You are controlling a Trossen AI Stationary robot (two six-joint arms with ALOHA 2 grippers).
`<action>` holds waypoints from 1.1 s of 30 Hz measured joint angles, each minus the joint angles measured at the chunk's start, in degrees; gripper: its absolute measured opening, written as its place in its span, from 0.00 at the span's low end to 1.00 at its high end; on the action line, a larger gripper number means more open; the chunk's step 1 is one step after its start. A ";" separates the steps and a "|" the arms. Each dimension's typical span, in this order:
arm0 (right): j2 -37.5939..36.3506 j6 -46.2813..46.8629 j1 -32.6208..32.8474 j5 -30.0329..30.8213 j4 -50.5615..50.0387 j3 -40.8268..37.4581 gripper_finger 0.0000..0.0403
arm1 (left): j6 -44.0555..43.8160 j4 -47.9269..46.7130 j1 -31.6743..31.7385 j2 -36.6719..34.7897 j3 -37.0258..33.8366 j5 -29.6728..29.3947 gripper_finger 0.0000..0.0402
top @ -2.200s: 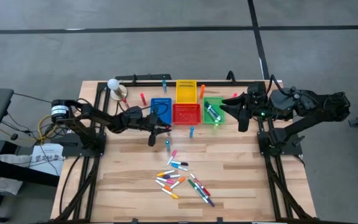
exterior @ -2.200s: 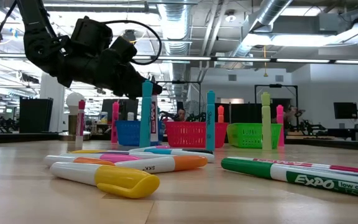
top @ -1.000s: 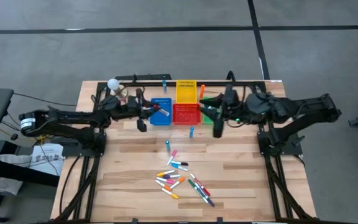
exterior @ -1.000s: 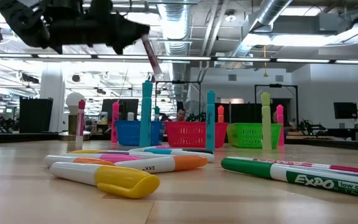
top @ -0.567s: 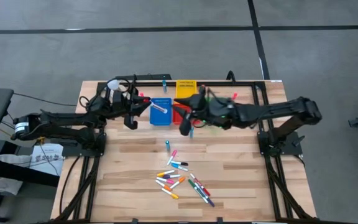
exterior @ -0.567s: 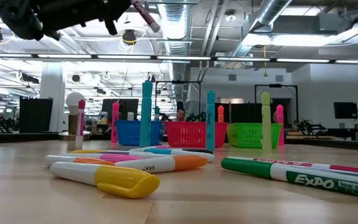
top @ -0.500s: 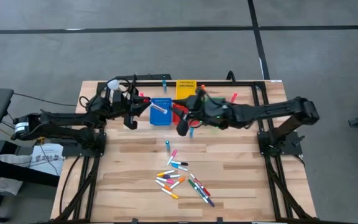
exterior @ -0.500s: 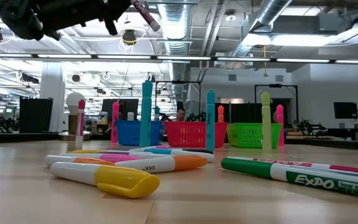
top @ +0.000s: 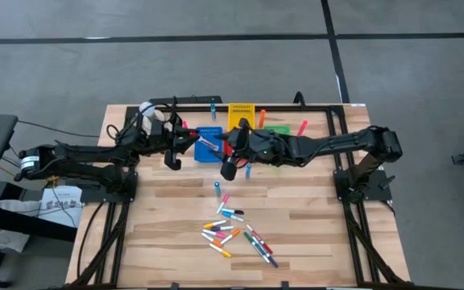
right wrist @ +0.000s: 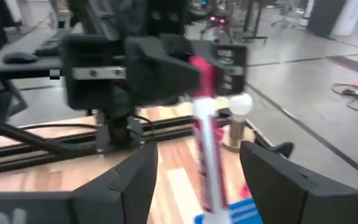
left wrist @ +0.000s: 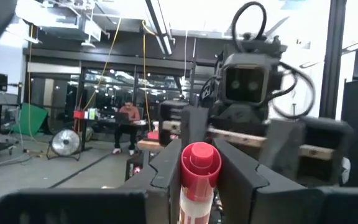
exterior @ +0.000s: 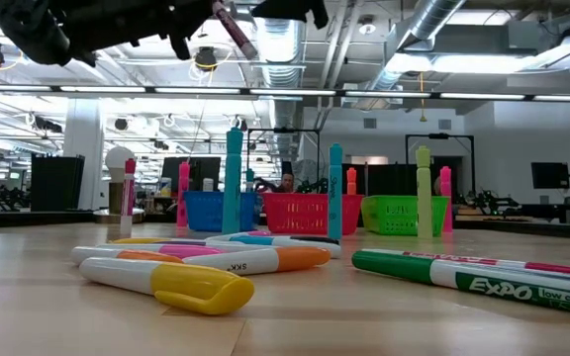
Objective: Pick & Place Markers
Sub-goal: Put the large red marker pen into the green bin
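Midair, marker [left wrist: 199,180] between left fingers [left wrist: 166,171]

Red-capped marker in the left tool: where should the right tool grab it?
Judging by the pose, take the free white barrel of the red-capped marker, coming head-on. The left tool clamps the capped end, and the open right tool already faces it.

the right gripper [top: 227,167] now reaches farther across, up to the red-capped white-barrelled marker [top: 209,144] held by the left gripper [top: 192,139]; its fingers spread wider; the left gripper rises and turns
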 joint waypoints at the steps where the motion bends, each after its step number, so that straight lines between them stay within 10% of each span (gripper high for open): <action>1: 0.12 -0.01 0.00 -0.26 -0.35 0.00 0.56 | -0.05 0.03 -0.09 0.52 0.00 0.00 0.20; 19: 4.28 0.08 -1.09 -0.25 4.21 0.00 0.53 | -0.07 0.81 -3.23 1.71 0.00 0.02 0.20; 33: 4.09 2.52 -2.99 -6.69 4.81 -0.02 0.10 | -0.13 0.74 -3.21 1.70 0.00 -1.51 0.22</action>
